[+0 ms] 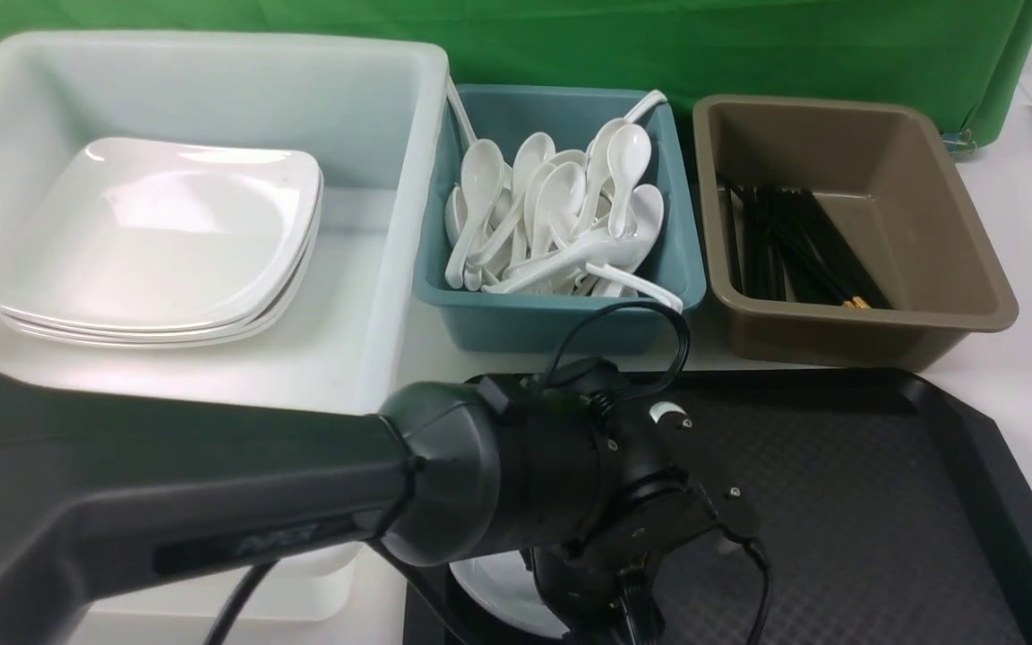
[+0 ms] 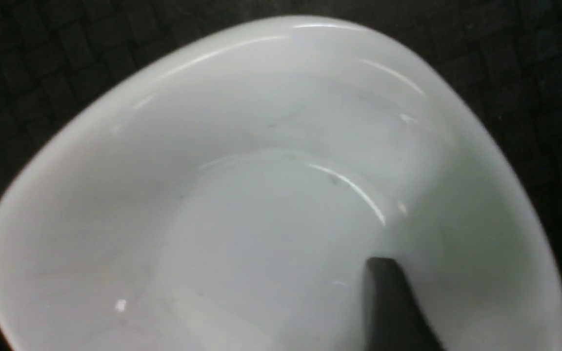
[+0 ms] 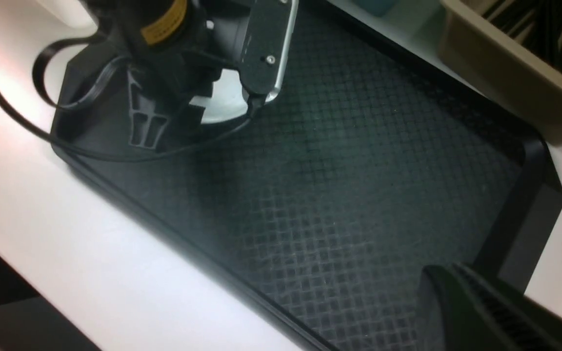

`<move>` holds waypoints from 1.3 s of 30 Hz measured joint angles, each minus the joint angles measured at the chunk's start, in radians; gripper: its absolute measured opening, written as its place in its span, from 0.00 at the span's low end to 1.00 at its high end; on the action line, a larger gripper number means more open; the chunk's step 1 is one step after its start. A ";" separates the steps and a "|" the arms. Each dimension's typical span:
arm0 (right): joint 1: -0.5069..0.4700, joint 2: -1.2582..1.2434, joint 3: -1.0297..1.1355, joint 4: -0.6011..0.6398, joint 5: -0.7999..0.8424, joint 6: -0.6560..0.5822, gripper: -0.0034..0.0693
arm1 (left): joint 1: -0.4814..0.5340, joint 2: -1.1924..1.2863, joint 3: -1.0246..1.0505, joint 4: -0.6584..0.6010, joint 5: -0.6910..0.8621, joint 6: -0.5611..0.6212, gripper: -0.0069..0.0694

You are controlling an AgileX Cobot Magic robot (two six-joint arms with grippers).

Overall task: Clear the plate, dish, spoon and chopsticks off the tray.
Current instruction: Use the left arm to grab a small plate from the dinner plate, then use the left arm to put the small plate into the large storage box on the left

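Left wrist view: left tool, one finger inside dish rim, grip unclear; right tool clenched.

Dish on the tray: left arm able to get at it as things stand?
Likely yes. The left gripper hangs right over the dish, with one finger inside its bowl. The visible tray around it is bare, so nothing looks in the way.
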 joint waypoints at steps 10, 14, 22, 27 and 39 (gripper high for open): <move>0.000 -0.003 0.000 0.000 -0.006 0.013 0.07 | -0.068 -0.145 -0.008 0.010 0.051 0.000 0.13; 0.000 -0.003 0.000 0.000 -0.097 0.064 0.07 | -0.133 -0.324 -0.007 0.003 0.054 -0.002 0.11; 0.000 0.064 -0.001 0.004 -0.338 0.087 0.07 | -0.069 -0.664 -0.008 0.159 0.273 -0.078 0.11; 0.000 0.167 -0.049 0.055 -0.382 0.084 0.07 | 0.126 -0.729 -0.007 0.152 0.441 -0.047 0.11; 0.014 0.306 -0.135 0.225 -0.394 -0.077 0.07 | 0.538 -0.532 0.123 -0.004 0.235 0.108 0.11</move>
